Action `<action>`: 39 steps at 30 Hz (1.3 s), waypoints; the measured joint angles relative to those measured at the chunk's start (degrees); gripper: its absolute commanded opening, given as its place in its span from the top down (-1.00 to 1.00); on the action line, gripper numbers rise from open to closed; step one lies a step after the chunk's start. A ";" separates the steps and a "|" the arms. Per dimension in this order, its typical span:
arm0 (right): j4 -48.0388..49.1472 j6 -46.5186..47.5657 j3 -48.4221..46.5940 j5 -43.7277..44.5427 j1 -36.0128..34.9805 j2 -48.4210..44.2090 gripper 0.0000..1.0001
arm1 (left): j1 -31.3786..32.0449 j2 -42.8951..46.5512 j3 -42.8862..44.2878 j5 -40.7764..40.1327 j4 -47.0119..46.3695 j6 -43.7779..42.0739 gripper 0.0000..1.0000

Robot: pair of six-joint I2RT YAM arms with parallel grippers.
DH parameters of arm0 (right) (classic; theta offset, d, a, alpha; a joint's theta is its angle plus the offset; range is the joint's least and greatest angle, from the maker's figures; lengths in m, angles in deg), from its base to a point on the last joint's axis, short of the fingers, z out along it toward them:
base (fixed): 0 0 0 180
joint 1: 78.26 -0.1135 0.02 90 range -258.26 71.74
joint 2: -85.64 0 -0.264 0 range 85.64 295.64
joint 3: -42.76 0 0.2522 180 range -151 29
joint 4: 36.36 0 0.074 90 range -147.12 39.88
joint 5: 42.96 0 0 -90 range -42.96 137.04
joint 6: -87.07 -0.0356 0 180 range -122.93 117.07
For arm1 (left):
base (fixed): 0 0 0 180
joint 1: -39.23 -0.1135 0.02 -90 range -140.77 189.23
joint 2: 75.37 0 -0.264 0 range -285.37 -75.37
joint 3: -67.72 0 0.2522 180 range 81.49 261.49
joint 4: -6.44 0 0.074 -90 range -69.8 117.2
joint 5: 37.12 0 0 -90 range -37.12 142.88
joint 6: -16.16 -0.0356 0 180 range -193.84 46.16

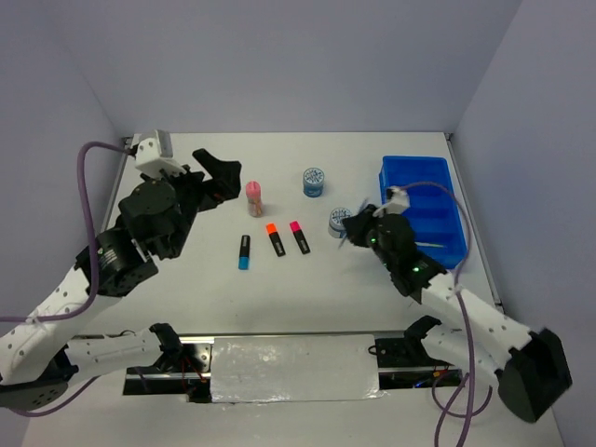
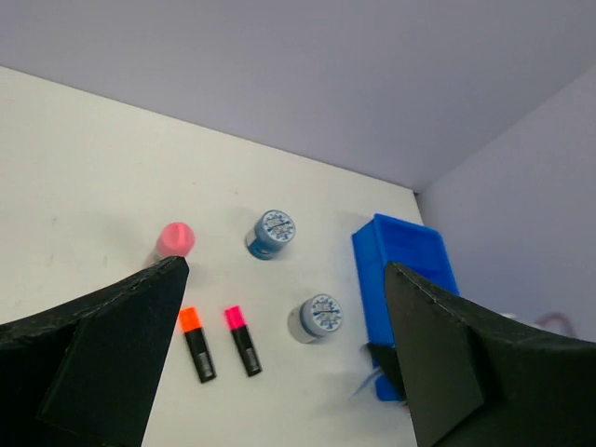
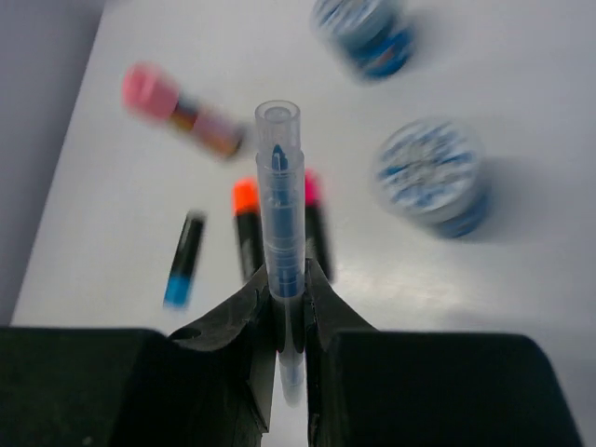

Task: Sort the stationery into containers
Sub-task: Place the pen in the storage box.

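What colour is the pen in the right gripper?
Clear pen with blue core; right wrist view shows it best.

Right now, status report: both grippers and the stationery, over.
Left gripper open, empty, near the pink-capped tube. Right gripper shut on a thin clear plastic pen, beside the bright blue divided plastic tray. Path to tray looks clear.

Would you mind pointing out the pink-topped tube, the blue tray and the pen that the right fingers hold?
pink-topped tube (image 1: 253, 197), top external view, middle of its body.
blue tray (image 1: 414, 160), top external view, far rim.
pen (image 3: 281, 209), right wrist view, clear barrel at mid-length.
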 measured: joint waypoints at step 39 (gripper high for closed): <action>-15.56 -14.97 1.03 16.24 40.30 -5.73 -0.41 | 0.02 22.47 -25.11 5.16 21.73 -0.35 -0.99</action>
